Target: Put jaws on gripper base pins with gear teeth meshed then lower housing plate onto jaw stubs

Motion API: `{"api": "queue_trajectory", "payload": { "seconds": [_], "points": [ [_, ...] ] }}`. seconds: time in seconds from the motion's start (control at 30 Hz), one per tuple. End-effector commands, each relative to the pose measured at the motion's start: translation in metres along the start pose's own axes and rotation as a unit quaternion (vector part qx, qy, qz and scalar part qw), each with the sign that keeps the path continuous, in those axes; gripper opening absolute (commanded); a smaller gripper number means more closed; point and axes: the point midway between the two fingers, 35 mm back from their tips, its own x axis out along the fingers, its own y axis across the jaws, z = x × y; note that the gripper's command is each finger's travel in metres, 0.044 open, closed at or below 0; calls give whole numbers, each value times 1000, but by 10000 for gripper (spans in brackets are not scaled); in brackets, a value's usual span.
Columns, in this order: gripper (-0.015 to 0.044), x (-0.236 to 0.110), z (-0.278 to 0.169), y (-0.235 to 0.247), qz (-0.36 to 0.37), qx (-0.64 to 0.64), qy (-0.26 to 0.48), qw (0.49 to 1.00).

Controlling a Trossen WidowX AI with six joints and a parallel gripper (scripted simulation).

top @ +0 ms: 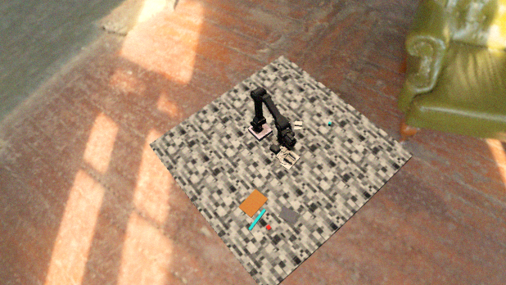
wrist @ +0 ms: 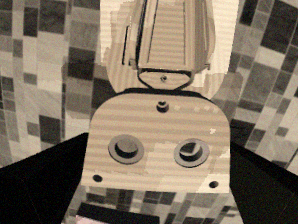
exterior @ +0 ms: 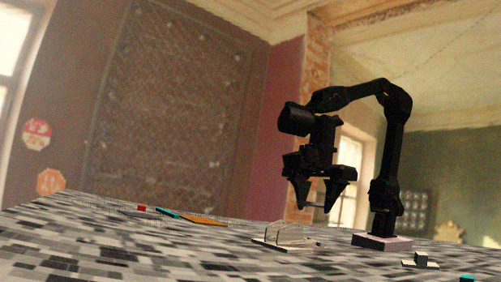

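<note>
My gripper (exterior: 314, 205) (wrist: 156, 143) is shut on the cream housing plate (wrist: 160, 125), which hangs roughly level between the fingertips, with two ringed round holes and three small ones. In the exterior view the plate is a thin edge above the mat, clear of the parts below. The gripper base (top: 291, 165) (exterior: 297, 248) (wrist: 226, 30) lies flat on the mat, beyond the plate's rounded edge in the wrist view. Pale jaws (exterior: 289, 234) (wrist: 172, 35) stand on the base. The held plate hides the near end of the base, so the pins, stubs and gear mesh cannot be seen clearly.
A small plate with a block (top: 298, 125) (exterior: 421, 258) lies near the arm's foot, and a cyan cube (top: 329, 123) beyond it. An orange plate (top: 254, 202) (exterior: 203, 220), a cyan bar (top: 257, 219), a red cube (top: 268, 227) and a grey plate (top: 289, 214) lie farther off.
</note>
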Motion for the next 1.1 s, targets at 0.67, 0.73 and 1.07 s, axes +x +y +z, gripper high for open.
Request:
{"api": "queue_trajectory", "payload": {
  "seconds": [0.67,0.73,1.07],
  "points": [
    [351,0,-4,-6,2,-3,0,1000],
    [351,0,-4,-6,2,-3,0,1000],
    [351,0,-4,-6,2,-3,0,1000]
  ]
}}
